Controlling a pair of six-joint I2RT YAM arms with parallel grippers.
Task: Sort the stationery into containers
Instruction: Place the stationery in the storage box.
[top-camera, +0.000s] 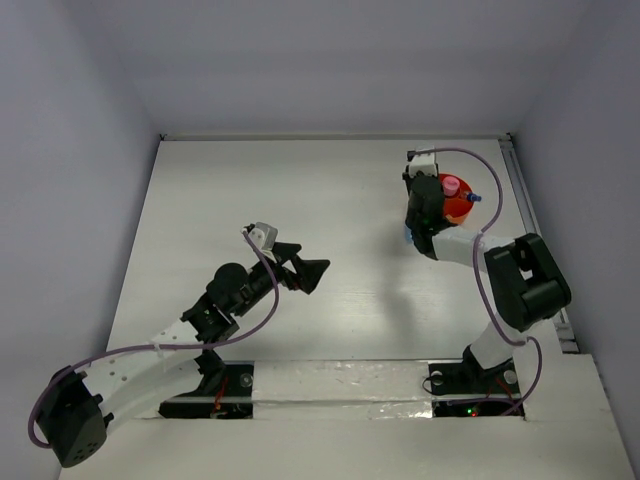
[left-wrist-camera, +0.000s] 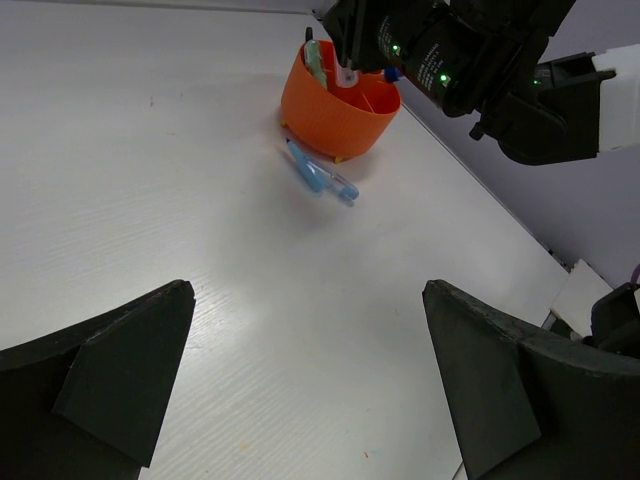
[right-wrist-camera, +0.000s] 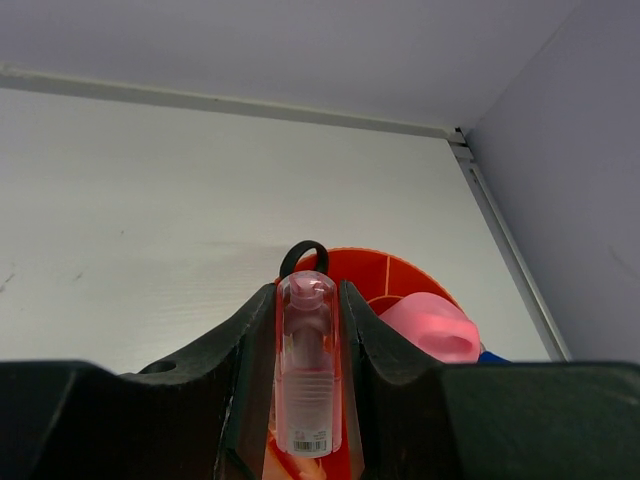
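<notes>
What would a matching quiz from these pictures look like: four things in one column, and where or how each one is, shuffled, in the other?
1 blue pen
2 pink stick
3 left gripper
4 pink-capped bottle

a inside the orange bowl
b lying on the table beside the bowl
c clamped in the right gripper
d open, holding nothing

Pairs: 1-b, 2-c, 3-d, 4-a.

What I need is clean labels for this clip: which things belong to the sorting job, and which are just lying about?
Job: orange bowl, pink stick in the right gripper, blue pen beside the bowl, pink-capped bottle.
Lying about: only the arms' purple cables.
</notes>
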